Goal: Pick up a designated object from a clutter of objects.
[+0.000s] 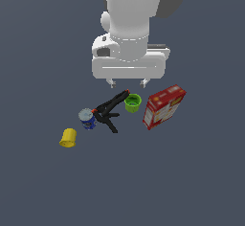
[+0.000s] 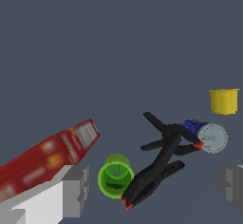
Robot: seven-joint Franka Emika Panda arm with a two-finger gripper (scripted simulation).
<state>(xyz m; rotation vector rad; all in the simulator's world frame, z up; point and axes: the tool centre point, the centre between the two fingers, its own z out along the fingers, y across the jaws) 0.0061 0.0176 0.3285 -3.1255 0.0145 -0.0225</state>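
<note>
From the exterior view, my gripper (image 1: 128, 82) hangs spread wide and empty above the clutter on the worktop (image 1: 191, 182). The yellow cup (image 1: 68, 138) sits apart at the exterior view's left, beyond the blue can (image 1: 87, 119), black clamp (image 1: 109, 110), green cup (image 1: 132, 102) and red cracker box (image 1: 163, 107). In my wrist view, the yellow cup (image 2: 223, 101) stands just past the blue can (image 2: 206, 134), while the clamp (image 2: 159, 163) lies beside the green cup (image 2: 115, 176), with the cracker box (image 2: 47, 156) near one finger (image 2: 76, 191).

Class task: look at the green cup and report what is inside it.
The green cup looks empty: only its green inner wall and shaded bottom show. The exterior view shows the same open mouth with no contents.
</note>
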